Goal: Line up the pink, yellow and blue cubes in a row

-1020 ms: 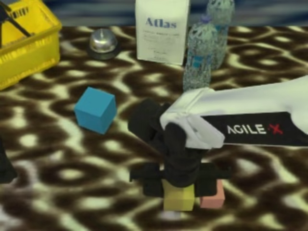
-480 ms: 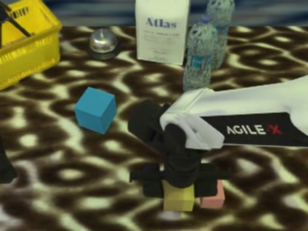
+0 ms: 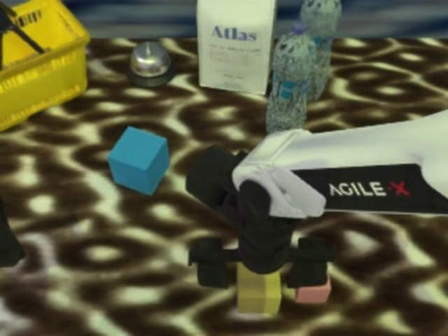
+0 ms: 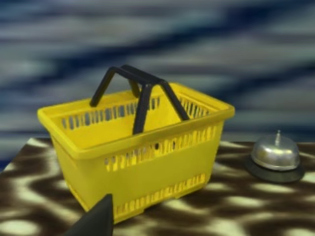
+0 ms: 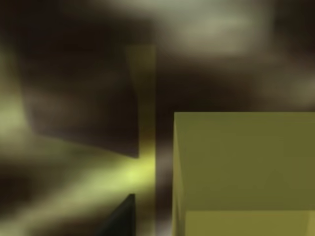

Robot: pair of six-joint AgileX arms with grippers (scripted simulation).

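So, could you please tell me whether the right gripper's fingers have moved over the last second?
Yes: the right gripper has opened, its fingers spreading away from the stationary mustard-yellow cube.

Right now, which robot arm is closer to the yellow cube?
The right. The right gripper hangs directly over the yellow cube, fingers spread either side. The left arm sits far off at the table's left edge.

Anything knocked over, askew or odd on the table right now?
Nothing spilled or toppled. Only the blue cube sits apart and turned askew, up-left of the yellow cube and pink cube, which lie side by side under the open right gripper.
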